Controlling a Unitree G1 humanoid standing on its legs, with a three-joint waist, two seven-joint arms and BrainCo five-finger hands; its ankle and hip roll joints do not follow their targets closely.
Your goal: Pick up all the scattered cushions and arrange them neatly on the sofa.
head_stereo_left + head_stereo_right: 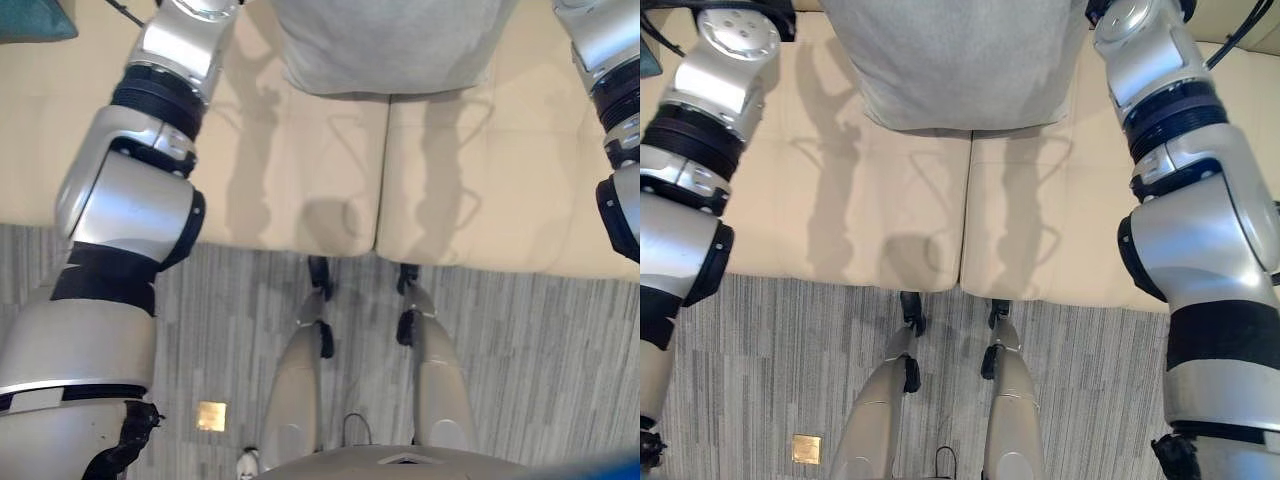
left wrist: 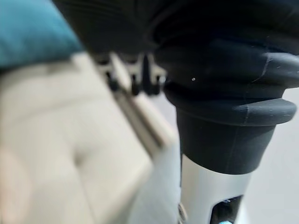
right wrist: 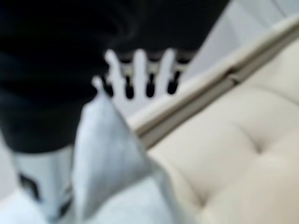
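- A large pale grey fabric cushion (image 1: pixel 955 60) rested on the cream tufted leather sofa (image 1: pixel 840 200), at twelve o'clock in both eye views, its lower edge above the seam between the two seat pads.
- Both silver-grey arms reached up past the cushion's two sides, one at ten o'clock and one at two o'clock in the right eye view; the hands themselves lay beyond the upper edge there.
- In the right wrist view the right hand (image 3: pixel 140 74) showed its silver, dark-tipped fingers (image 3: pixel 140 70) spread out straight, with the grey cushion's corner rising just beside them; I could not tell whether the fingers or thumb actually pressed the fabric, though they looked relaxed rather than curled.
- In the left wrist view the left hand (image 2: pixel 135 79) appeared as a row of dark fingertips past the dark ribbed cover, too blurred to tell whether they were straight or curled; grey fabric lay close under the wrist.
- A teal cushion (image 1: pixel 35 18) sat at eleven o'clock in the left eye view, on the sofa's far left, well apart from the grey one; it also showed as a teal patch in the left wrist view.
- The grey striped carpet (image 1: pixel 770 350) ran along the sofa's front edge at six o'clock.
- A small square brass floor plate (image 1: pixel 806 448) lay in the carpet at seven o'clock.
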